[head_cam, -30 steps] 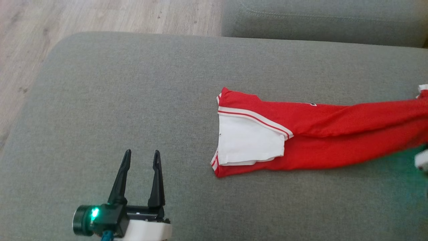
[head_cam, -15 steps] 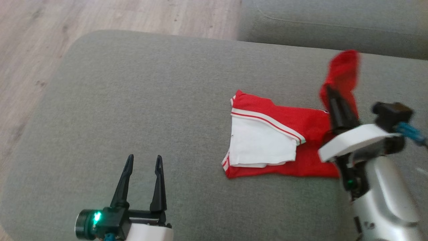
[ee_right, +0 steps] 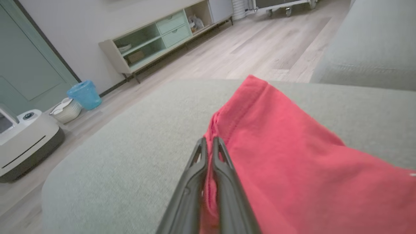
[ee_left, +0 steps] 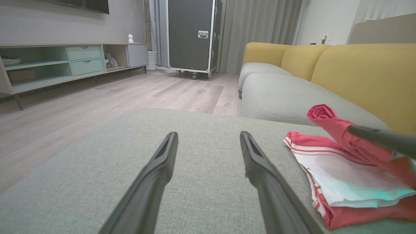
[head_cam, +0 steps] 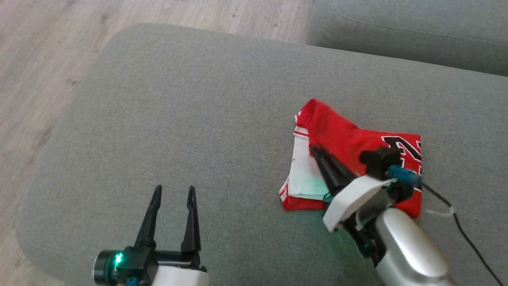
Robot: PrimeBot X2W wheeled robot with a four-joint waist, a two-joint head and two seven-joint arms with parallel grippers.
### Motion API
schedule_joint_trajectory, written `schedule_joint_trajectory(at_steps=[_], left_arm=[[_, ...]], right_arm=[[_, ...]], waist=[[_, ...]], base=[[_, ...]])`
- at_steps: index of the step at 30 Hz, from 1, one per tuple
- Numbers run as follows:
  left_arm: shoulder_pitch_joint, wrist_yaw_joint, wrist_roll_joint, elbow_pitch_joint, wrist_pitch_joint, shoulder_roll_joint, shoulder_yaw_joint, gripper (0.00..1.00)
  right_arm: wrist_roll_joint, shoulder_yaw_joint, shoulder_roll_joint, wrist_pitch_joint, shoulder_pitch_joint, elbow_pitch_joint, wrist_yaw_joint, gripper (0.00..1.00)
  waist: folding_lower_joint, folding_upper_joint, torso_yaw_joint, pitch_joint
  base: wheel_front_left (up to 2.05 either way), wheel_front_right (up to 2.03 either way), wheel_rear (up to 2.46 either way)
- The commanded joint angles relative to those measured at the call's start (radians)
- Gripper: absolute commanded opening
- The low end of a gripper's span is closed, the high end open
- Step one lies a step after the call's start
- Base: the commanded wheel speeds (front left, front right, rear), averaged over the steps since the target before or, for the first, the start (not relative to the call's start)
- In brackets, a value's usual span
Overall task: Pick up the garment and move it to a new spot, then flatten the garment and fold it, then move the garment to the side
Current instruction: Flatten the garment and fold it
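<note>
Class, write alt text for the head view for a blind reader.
The right claw, shut on a flap of the red and white garment, holds it over the rest, which lies on a grey cushion. The left claw hovers open at lower left.

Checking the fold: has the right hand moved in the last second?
Yes. The right hand, shut on the garment, has swung leftward across the cushion, from right of the white panel to above it.
</note>
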Motion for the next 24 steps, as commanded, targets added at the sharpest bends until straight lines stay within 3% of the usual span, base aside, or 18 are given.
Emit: schedule_joint_trajectory(at_steps=[1,5,6,7,14,18,24], left_arm=[[-0.033,0.009,-0.005,-0.026,-0.009,-0.006,0.018,1.0],[-0.042,0.011,-0.006,-0.023,-0.009,-0.006,0.011,1.0],[-0.043,0.012,-0.006,-0.022,-0.009,-0.006,0.011,1.0],[-0.043,0.012,-0.006,-0.022,-0.009,-0.006,0.011,1.0],[-0.034,0.016,0.001,-0.021,-0.009,-0.006,0.03,1.0],[-0.021,0.016,0.007,-0.023,-0.009,-0.006,0.039,1.0],[-0.003,0.015,0.014,-0.024,-0.009,-0.006,0.066,1.0]], right_arm=[[0.009,0.034,0.019,-0.01,-0.023,-0.011,-0.001,0.0],[0.06,0.075,0.019,-0.059,-0.04,0.055,-0.001,0.01],[0.073,0.082,0.019,-0.071,-0.046,0.072,-0.001,0.45],[0.089,0.086,0.019,-0.087,-0.052,0.085,-0.001,1.0],[0.158,0.092,0.019,-0.231,-0.091,0.097,-0.001,1.0],[0.136,0.026,0.017,-0.276,-0.085,0.081,-0.001,1.0],[0.122,-0.091,-0.046,-0.288,-0.022,0.0,-0.001,1.0]], waist=[[0.0,0.0,0.006,0.004],[0.0,0.0,0.015,0.006],[0.0,0.0,0.016,0.007],[0.0,0.0,0.015,0.008],[0.0,0.0,-0.031,-0.01],[0.0,0.0,-0.077,-0.042],[0.0,0.0,-0.136,-0.088]], base=[[0.0,0.0,0.0],[0.0,0.0,0.0],[0.0,0.0,0.0],[0.0,0.0,0.0],[0.0,0.0,0.0],[0.0,0.0,0.0],[0.0,0.0,0.0]])
